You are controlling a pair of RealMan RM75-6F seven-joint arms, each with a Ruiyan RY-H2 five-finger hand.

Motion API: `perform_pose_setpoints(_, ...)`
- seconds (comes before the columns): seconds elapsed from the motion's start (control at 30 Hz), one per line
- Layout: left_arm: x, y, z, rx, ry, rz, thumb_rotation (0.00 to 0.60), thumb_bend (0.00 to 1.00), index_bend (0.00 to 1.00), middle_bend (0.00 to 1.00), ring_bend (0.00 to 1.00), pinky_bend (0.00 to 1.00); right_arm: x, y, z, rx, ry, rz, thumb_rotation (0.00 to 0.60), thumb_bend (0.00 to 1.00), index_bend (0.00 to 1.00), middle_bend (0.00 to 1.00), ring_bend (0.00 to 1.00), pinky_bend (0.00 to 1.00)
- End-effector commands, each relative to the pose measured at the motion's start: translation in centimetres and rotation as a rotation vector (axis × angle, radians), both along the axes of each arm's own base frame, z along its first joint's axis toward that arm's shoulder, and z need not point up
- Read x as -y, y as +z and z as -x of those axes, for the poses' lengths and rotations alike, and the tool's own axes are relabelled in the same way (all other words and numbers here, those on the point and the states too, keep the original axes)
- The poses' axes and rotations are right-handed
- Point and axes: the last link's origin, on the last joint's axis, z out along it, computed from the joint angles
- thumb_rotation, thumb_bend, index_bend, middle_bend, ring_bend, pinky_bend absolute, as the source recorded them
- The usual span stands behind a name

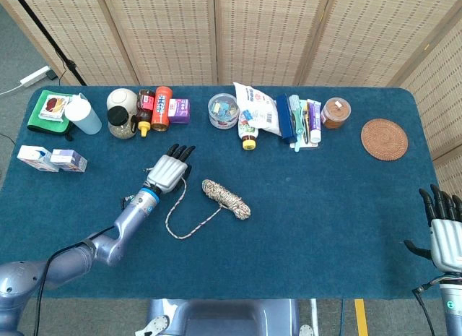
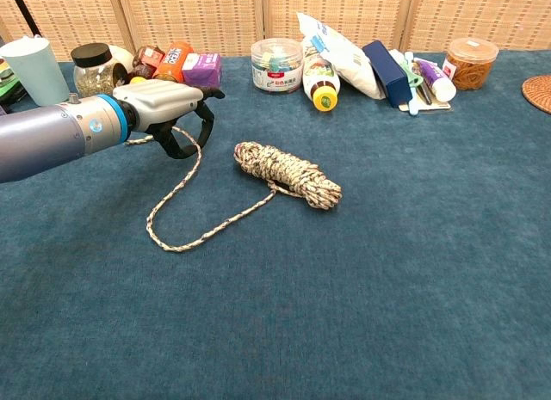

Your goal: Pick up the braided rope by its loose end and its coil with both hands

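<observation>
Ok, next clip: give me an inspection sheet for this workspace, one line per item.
Surface: blue cloth table, flat.
Job's things: braided rope; coil lies on the cloth, loose end runs up under the left hand.
Clutter: cup, jars, bottles, bags and boxes along the far edge; round woven mat at far right; two small cartons at left.
Hands: left hand over the loose end, fingers curled around it, the rope's slack on the cloth; right hand at the table's right edge, fingers spread, holding nothing.
Cables: power strip on the floor.
Surroundings: woven folding screens behind.
</observation>
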Motion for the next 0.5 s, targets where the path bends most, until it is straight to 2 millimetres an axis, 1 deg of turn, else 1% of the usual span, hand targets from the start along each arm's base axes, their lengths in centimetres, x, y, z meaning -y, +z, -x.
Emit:
perform_pose_setpoints(0.03, 0.0, 0.7, 0.2, -0.004, 0.005, 0.001, 0.600, 0.50, 0.60, 0.00, 0.00, 0.00, 0.1, -0.2, 0.0, -0.001, -0.003, -0.006, 0.600, 0.00, 0.00, 0.00, 0.00, 0.00)
perform_pose_setpoints(0.13, 0.1, 1.5, 0.3, -0.011, 0.014, 0.011, 0.600, 0.50, 0.60, 0.00, 0.00, 0.00, 0.1, -0.6, 0.1, 0.001, -0.009, -0.026, 0.600, 0.00, 0.00, 0.00, 0.00, 0.00)
perform_pose_setpoints(0.2, 0.1, 2.6, 0.4, -0.026, 0.021, 0.020, 0.600, 0.50, 0.60, 0.00, 0.00, 0.00, 0.2, -1.7, -0.2, 0.014, 0.001, -0.075, 0.600, 0.00, 0.00, 0.00, 0.00, 0.00)
perform_pose_setpoints(0.33, 0.3, 3.7, 0.2, -0.041, 0.023, 0.030, 0.600, 0.50, 0.60, 0.00, 0.00, 0.00, 0.7, -2.2, -0.7, 0.015, 0.022, -0.123, 0.600, 0.00, 0.00, 0.00, 0.00, 0.00)
perform_pose_setpoints(0.47, 0.6, 5.0, 0.1, -0.061, 0.031, 0.039, 0.600, 0.51, 0.61, 0.00, 0.00, 0.00, 1.9, -2.6, -2.0, 0.047, 0.066, -0.204, 0.600, 0.00, 0.00, 0.00, 0.00, 0.00)
perform_pose_setpoints(0.5, 0.7, 5.3, 0.1, -0.064, 0.038, 0.042, 0.600, 0.51, 0.61, 0.00, 0.00, 0.00, 2.4, -2.9, -2.7, 0.073, 0.084, -0.240, 0.600, 0.00, 0.00, 0.00, 0.00, 0.00)
